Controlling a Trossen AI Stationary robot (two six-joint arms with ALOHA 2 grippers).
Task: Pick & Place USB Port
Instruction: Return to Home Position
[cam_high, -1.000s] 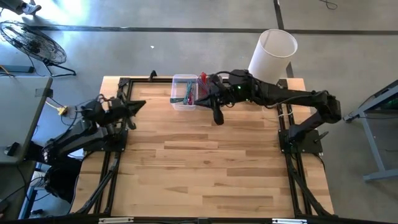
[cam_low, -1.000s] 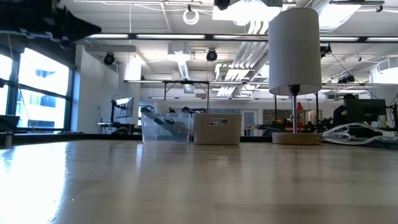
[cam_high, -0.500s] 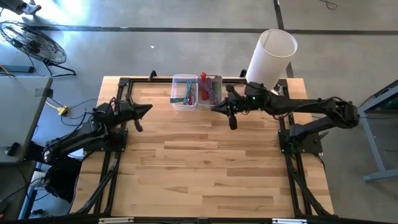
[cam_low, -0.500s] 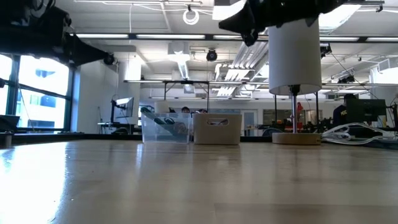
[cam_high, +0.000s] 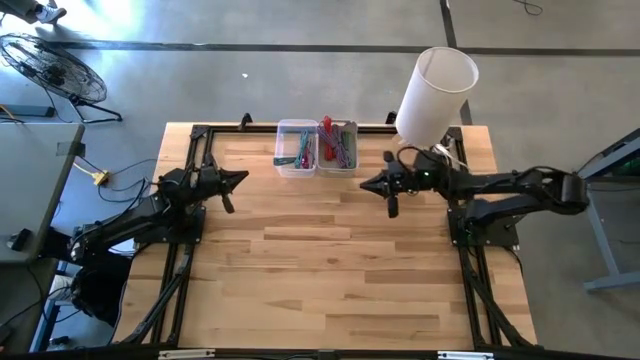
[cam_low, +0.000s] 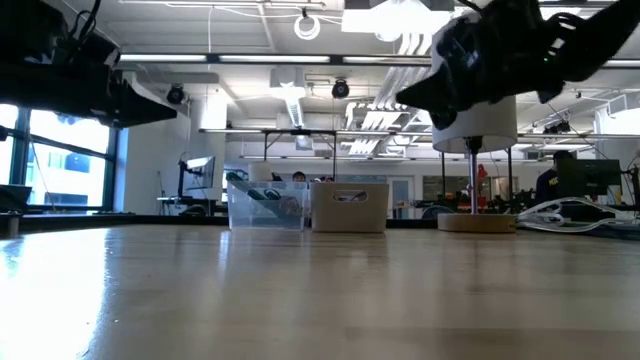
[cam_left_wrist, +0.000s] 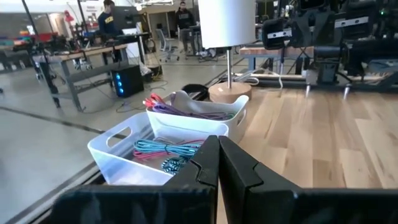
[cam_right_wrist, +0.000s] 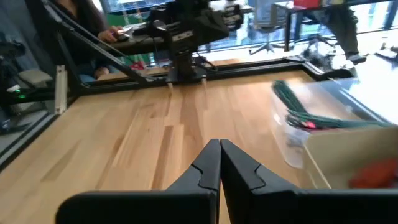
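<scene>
Across the wooden table (cam_high: 330, 260), both arms hang high. The left gripper (cam_high: 241, 179) and right gripper (cam_high: 366, 184) face each other well apart, fingers pressed together. At the far edge, the transparent bin (cam_high: 296, 148) and gray bin (cam_high: 338, 146) sit side by side, charger cables (cam_left_wrist: 163, 151) coiled inside.

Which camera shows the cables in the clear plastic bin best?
Left wrist view: clear plastic bin close, teal and pink cables plain. High view shows them small; low view, dimly through the wall; right wrist, partly.
</scene>
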